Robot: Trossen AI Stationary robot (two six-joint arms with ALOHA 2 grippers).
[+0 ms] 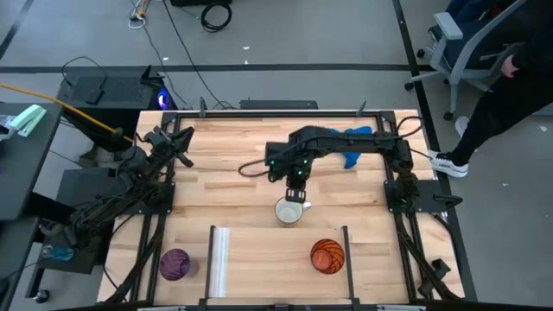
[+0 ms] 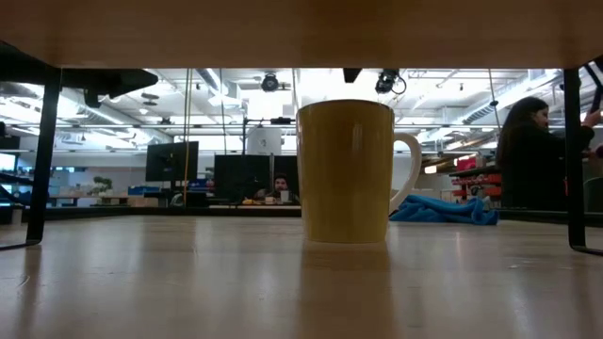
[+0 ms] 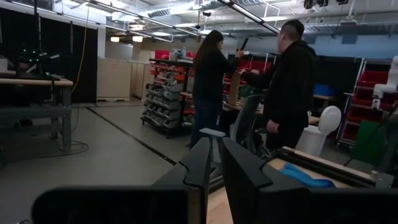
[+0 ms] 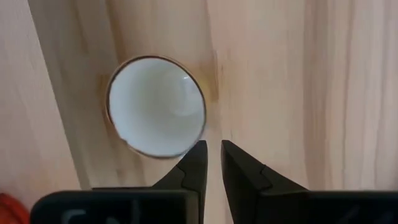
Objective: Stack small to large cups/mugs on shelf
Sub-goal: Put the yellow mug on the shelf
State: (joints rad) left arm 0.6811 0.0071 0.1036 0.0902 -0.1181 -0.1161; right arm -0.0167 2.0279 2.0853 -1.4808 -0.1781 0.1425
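On the table's middle, the yellow mug (image 1: 289, 211) is standing upright, mouth up, handle pointing toward the right arm's side. Right gripper (image 1: 296, 180) is hovering just above it, pointing down, jaws spread narrowly, pinching nothing.

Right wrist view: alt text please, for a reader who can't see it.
Looking straight down, a yellow mug with a white inside stands upright and empty on the wooden table. The right gripper hovers just beside its rim, fingers narrowly apart, holding nothing.

Yellow mug (image 1: 289, 211), purple patterned cup (image 1: 175, 263), orange patterned cup (image 1: 327, 256), blue cloth (image 1: 356, 145)
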